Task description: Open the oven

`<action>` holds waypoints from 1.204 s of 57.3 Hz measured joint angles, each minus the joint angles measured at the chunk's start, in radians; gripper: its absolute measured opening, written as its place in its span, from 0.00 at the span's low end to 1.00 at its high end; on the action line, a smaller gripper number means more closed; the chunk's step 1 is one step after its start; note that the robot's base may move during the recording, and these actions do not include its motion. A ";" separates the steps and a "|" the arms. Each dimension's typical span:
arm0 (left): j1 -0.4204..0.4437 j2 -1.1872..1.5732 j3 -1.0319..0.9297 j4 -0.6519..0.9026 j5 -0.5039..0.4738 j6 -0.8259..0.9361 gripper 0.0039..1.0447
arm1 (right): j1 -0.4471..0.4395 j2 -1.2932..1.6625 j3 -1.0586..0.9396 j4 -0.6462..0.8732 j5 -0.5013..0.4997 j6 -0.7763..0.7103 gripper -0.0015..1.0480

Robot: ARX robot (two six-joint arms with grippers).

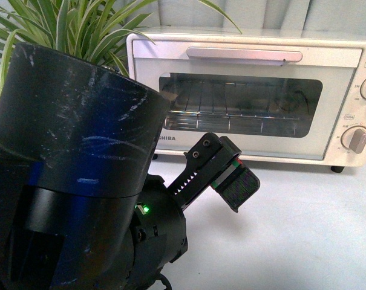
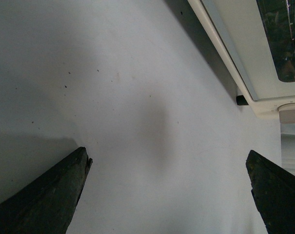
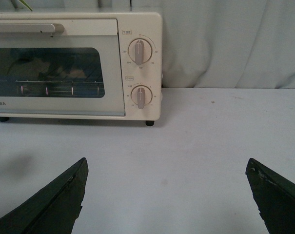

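Oven (image 1: 249, 145) sits at the back of the white tabletop (image 1: 303, 229), door shut, just a wire rack (image 1: 231, 118) inside behind the glass. Left hand (image 1: 225, 172) hovers low in front of the door, fingers spread wide, touching nothing. Right hand (image 3: 167, 163) faces the knobs (image 3: 140, 51) from well back, fingers spread wide too.

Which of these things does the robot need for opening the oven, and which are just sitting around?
For the job:
oven, door shut
handle on the door
left gripper, open
right gripper, open

Just there:
plant beside the oven
upper knob
lower knob
curtain
table
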 joint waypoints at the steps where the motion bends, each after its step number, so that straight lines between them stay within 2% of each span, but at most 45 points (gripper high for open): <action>1: 0.000 0.002 0.002 0.000 0.000 -0.002 0.94 | 0.000 0.000 0.000 0.000 0.000 0.000 0.91; 13: 0.003 0.011 0.012 -0.007 -0.001 -0.004 0.94 | 0.000 0.000 0.000 0.000 0.000 0.000 0.91; 15: 0.003 0.011 0.012 -0.007 -0.001 -0.005 0.94 | -0.011 0.005 0.001 -0.005 -0.031 0.022 0.91; 18: 0.004 0.011 0.013 -0.011 0.000 -0.006 0.94 | -0.024 0.056 0.007 0.013 -0.138 0.105 0.91; 20: 0.005 0.011 0.013 -0.011 -0.001 -0.006 0.94 | -0.012 0.119 0.019 0.048 -0.147 0.153 0.91; 33: 0.010 0.011 0.013 -0.012 0.003 -0.008 0.94 | 0.112 0.524 0.192 0.285 -0.039 0.209 0.91; 42: 0.013 0.011 0.013 -0.012 0.006 -0.010 0.94 | 0.185 0.758 0.328 0.346 0.035 0.206 0.91; 54: 0.014 0.010 0.013 -0.013 0.006 -0.013 0.94 | 0.296 1.036 0.560 0.323 0.118 0.220 0.91; 69: 0.016 0.008 0.013 -0.014 0.008 -0.017 0.94 | 0.331 1.264 0.784 0.242 0.174 0.286 0.91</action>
